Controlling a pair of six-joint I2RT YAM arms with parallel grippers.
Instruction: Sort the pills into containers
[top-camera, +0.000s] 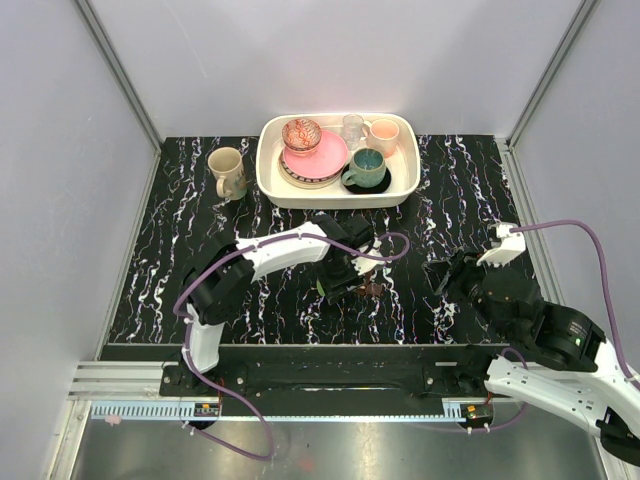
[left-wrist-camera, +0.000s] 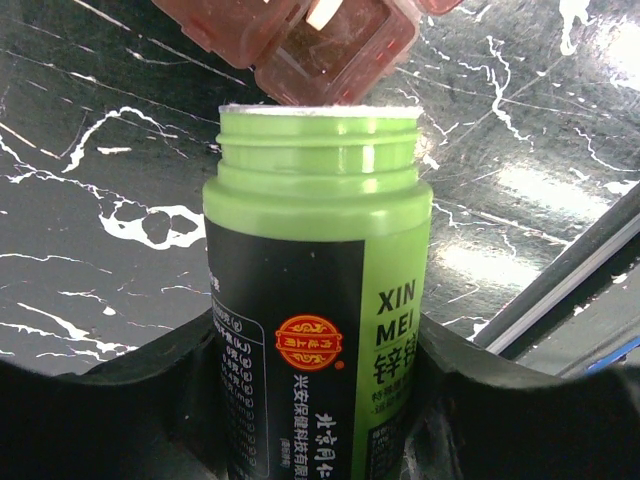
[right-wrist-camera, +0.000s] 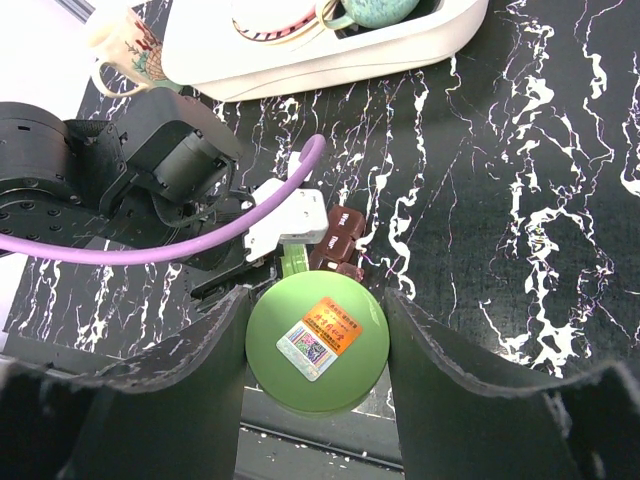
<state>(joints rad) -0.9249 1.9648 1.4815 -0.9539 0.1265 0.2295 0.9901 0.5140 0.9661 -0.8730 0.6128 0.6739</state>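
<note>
Green pill bottle (left-wrist-camera: 318, 290), open, sits clamped in your left pincer (left-wrist-camera: 320, 360), mouth just beside the brown pill case (left-wrist-camera: 300, 45) on the worktop (left-wrist-camera: 90, 130). Your right pincer (right-wrist-camera: 316, 335) grips its lid (right-wrist-camera: 300, 385). You look mid-pour; tip slowly next, over one compartment.

1. Stretched left arm (top-camera: 270, 255) from its base toward table centre, elbow bent.
2. Angled left gripper (top-camera: 342, 274) downward, jaws clamped on green bottle (left-wrist-camera: 318, 250).
3. Folded right arm (top-camera: 540, 330) low at right.
4. Gripped green lid (right-wrist-camera: 316, 340) in right gripper (top-camera: 452, 277), jaws part-spread.
</note>
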